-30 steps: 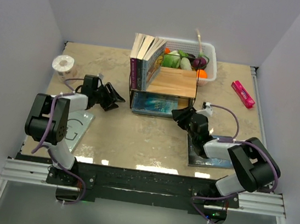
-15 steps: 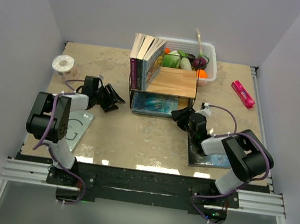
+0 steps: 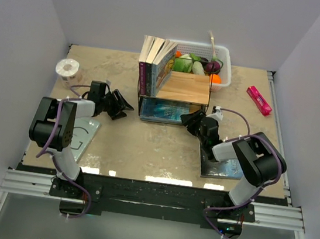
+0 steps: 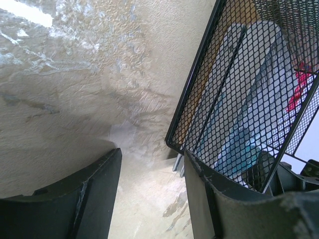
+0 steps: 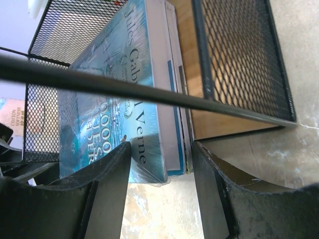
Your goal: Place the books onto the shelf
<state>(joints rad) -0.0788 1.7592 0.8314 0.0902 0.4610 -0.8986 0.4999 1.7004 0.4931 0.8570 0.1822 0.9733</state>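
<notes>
Right hand point(image 3: 189, 120) open, low at shelf point(image 3: 183, 88)

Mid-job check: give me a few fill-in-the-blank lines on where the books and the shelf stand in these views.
The teal book lies flat on the ___ board of the shelf.
The upright books stand at the ___ end of its top board.
The pink object lies near the ___ edge of the table.
The left tool is open, holding ___.
Missing words: lower; left; right; nothing.
</notes>
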